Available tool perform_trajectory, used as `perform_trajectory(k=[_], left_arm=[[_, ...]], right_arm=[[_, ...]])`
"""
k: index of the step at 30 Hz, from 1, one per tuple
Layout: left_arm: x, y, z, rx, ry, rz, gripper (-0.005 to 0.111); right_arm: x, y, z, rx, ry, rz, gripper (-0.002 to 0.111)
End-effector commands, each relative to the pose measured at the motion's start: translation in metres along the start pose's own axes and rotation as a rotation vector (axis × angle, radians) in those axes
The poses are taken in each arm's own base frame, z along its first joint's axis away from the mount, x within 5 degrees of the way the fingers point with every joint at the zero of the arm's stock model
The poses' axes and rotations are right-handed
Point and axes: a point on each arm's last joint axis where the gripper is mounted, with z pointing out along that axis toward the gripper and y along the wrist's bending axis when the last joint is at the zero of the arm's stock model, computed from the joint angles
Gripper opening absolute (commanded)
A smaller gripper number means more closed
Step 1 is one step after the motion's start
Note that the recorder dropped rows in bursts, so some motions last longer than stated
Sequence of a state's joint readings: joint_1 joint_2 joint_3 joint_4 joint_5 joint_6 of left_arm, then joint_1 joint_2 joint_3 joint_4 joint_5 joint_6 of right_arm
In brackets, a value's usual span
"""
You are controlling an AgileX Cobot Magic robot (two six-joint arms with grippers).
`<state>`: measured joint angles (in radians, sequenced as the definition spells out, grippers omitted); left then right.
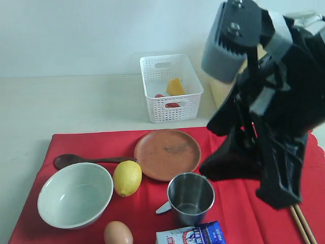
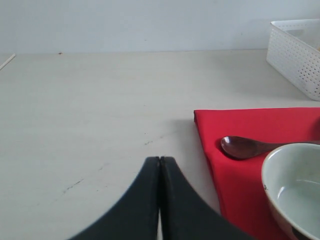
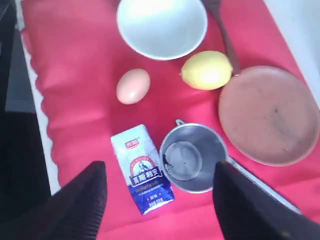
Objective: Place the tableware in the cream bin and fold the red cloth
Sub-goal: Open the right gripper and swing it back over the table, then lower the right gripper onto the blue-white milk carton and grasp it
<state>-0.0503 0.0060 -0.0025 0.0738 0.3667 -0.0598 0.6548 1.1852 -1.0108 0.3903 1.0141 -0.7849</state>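
Clerk: Tableware out, six items, all on the red cloth (image 1: 238, 213): bowl (image 1: 75, 194), plate (image 1: 167, 154), steel cup (image 1: 191, 197), knife (image 1: 163, 207) (only its end shows), spoon (image 1: 76, 160), chopsticks (image 1: 303, 223) at the cloth's edge.

Checker: Cream bin (image 1: 219, 96)?

Clerk: Off the cloth, past its edge, mostly hidden behind your right arm. Contents cannot be told.

Checker: Claws?

Clerk: Your right gripper (image 3: 160, 167) hangs over the cloth, above the cup and the milk carton (image 3: 142, 167), jaws apart, nothing held. Your left gripper (image 2: 160, 165) sits off the cloth, over bare table near the corner by the spoon, fingers pressed together, empty.

Checker: Balance?

Clerk: By my judgement, nothing is done. You have six items to bin. The cloth lies flat, unfolded, and also carries the lemon (image 1: 127, 178), the egg (image 1: 118, 234) and the carton, so folding comes last.
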Motion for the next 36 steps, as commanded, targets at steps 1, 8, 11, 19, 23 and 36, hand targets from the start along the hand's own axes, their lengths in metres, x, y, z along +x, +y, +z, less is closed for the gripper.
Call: perform_trajectory(k=[1, 8, 11, 19, 23, 36], left_arm=[[0.0, 0.0, 0.0, -0.002, -0.011, 0.0, 0.0], [0.0, 0.0, 0.0, -0.002, -0.011, 0.0, 0.0], [0.0, 0.0, 0.0, -0.002, -0.011, 0.0, 0.0], [0.0, 0.0, 0.0, -0.002, -0.011, 0.0, 0.0], [0.0, 0.0, 0.0, -0.002, -0.011, 0.0, 0.0], [0.0, 0.0, 0.0, -0.002, -0.011, 0.0, 0.0]], right_arm=[[0.024, 0.02, 0.031, -0.059, 0.047, -0.228, 0.059], [0.046, 0.031, 0.084, -0.098, 0.116, -0.431, 0.059], [0.045, 0.033, 0.1, -0.112, 0.148, -0.472, 0.06], [0.046, 0.039, 0.128, -0.136, 0.225, -0.492, 0.061], [0.047, 0.037, 0.135, -0.12, 0.235, -0.458, 0.071], [0.048, 0.033, 0.146, -0.104, 0.24, -0.421, 0.072]])
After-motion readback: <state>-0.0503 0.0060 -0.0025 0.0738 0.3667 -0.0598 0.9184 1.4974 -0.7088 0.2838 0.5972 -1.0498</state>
